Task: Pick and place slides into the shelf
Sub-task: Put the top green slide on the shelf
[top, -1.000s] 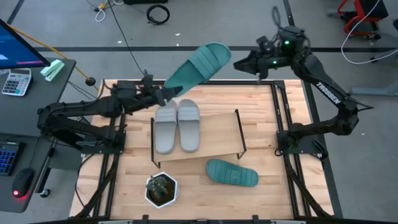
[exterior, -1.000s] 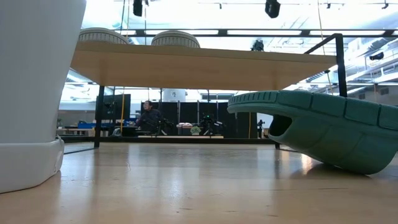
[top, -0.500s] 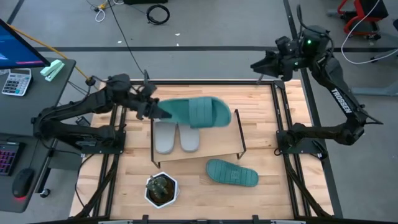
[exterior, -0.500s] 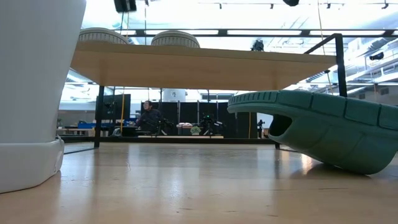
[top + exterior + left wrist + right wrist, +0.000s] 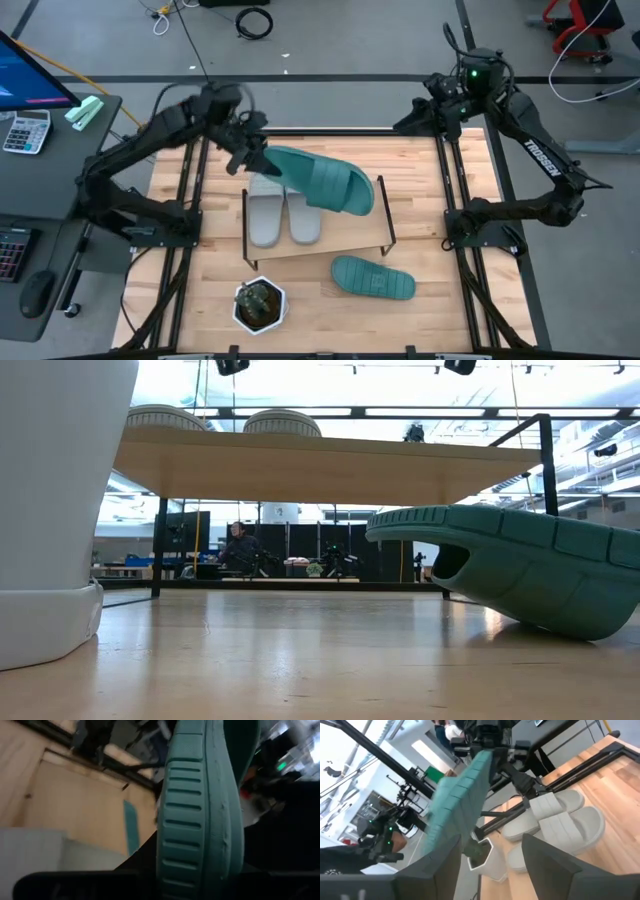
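Observation:
My left gripper [image 5: 252, 156] is shut on a teal slide [image 5: 322, 181] that hovers over the shelf [image 5: 345, 225], a light wooden board on thin black legs. Two light grey slides [image 5: 284, 214] lie side by side, soles down, on the left half of the board; the low view shows their ends [image 5: 282, 422] on top of it. The second teal slide [image 5: 372, 278] rests upside down on the table in front of the shelf, also the teal slide [image 5: 520, 570] in the low view. My right gripper [image 5: 405, 122] is open, raised over the table's far right corner. My left gripper holds the teal slide by its end [image 5: 270, 162] nearest the table's left side, coming level from the left. The slide is lifted clear and sticks out to the right, slanting toward the near side above the grey slides. The left wrist view shows only its ribbed sole edge [image 5: 200, 810]; the black fingers show along the bottom.
A small potted plant in a white pot [image 5: 260, 305] stands near the table's near edge, left of the shelf front; it fills the left of the low view as the white pot [image 5: 60, 510]. The right half of the shelf board is bare. A person sits far behind the table.
My left gripper has swung the teal slide around: it pointed up and away past the far edge, and now it lies nearly level over the shelf, pointing right and slightly near. The left gripper has stayed about as high and shifted toward the near edge. My right gripper has drifted a little.

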Controlling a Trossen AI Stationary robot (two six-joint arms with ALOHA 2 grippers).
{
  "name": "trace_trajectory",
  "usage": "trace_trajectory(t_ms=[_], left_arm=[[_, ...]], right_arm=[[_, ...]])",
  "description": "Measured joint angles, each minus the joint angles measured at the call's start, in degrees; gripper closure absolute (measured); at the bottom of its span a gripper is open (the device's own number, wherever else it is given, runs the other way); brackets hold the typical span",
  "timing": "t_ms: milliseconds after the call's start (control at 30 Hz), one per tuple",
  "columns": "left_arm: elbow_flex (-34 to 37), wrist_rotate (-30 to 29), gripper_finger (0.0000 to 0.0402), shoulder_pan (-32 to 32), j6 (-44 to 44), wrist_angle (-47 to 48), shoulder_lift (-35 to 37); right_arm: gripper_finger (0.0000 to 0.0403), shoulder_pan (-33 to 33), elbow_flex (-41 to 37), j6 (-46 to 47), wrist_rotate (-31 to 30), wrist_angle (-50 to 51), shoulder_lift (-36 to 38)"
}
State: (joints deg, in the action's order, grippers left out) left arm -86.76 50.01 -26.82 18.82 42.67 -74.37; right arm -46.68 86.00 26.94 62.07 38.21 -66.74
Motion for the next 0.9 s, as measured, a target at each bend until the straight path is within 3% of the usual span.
trace_trajectory(t_ms=[167, 267, 533, 900], left_arm=[[-13.72, -0.22, 0.0325, 0.16, -12.25, 17.21, -10.26], [-18.88, 0.00, 0.0325, 1.37, -17.49, 22.21, -15.46], [-25.68, 0.90, 0.0325, 4.40, -24.81, 23.35, -25.50], [-28.46, 0.52, 0.0325, 7.34, -27.09, 23.08, -33.81]], right_arm=[[0.0188, 0.00, 0.00, 0.45, 0.00, -0.08, 0.43], [0.0188, 0.01, 0.00, 1.54, 0.02, -0.10, 0.50], [0.0190, 1.89, 0.00, 3.40, 4.20, 0.99, 0.48], [0.0194, 2.71, 0.00, -2.46, 1.76, 12.31, 0.47]])
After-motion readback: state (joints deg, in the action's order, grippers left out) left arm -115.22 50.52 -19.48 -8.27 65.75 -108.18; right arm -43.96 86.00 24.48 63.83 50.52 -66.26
